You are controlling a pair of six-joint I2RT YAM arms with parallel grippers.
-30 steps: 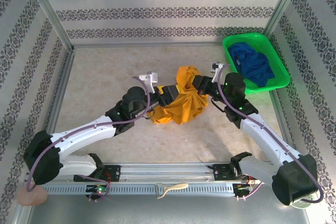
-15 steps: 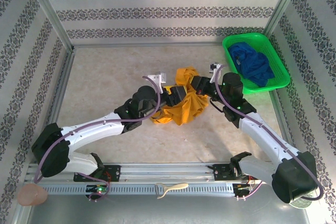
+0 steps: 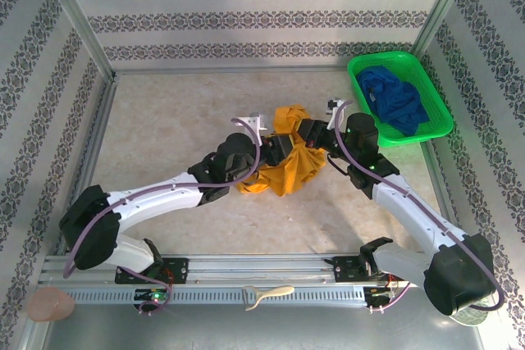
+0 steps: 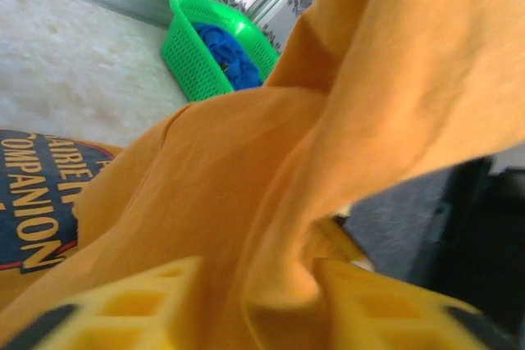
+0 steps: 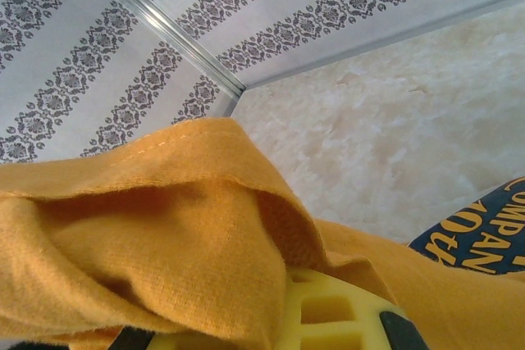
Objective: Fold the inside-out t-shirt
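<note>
Left gripper (image 3: 281, 148) nearer right gripper (image 3: 305, 130), left still closing, right tight on t-shirt (image 3: 287, 173), lengthwise near-left to far-right

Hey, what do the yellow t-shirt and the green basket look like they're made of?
The t-shirt looks like soft, matte cotton knit: fuzzy surface, limp folds, stitched hem. The basket is probably moulded plastic with a slight gloss, going by its uniform green perforated walls.

The t-shirt (image 3: 287, 171) is soft, matt cloth with a smooth dark print (image 4: 33, 202). The basket (image 4: 195, 67) is glossy mesh plastic holding matt blue cloth (image 4: 234, 55). The table (image 3: 172, 129) looks matt and stone-like.
</note>
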